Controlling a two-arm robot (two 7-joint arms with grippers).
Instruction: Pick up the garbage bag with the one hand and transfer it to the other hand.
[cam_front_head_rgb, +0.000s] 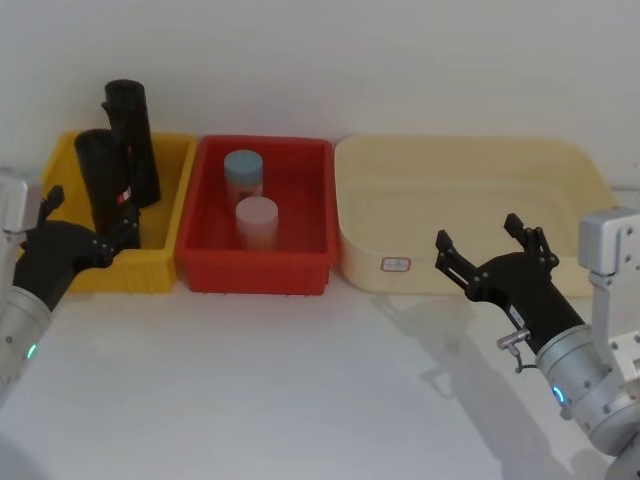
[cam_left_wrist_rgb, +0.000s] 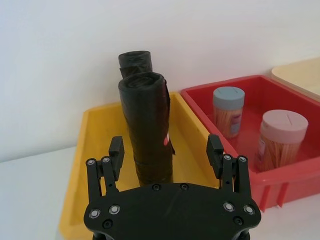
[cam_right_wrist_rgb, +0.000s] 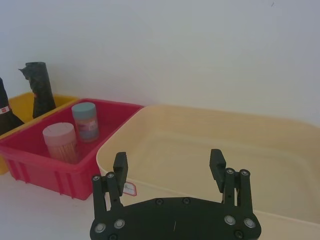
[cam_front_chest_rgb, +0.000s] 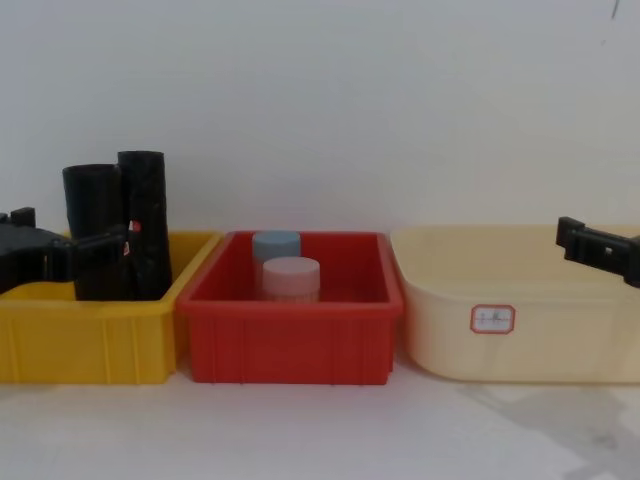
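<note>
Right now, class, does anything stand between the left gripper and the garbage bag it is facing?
Nothing visible does. The open left gripper faces the nearer garbage bag, upright in the yellow bin; a second roll stands behind it. The right gripper hangs open near the cream tub.

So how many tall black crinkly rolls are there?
2 black plastic rolls, both in the yellow plastic bin: the front roll before the open left gripper, the rear roll nearer the wall. None looks hidden. The right gripper hovers by the cream tub.
</note>
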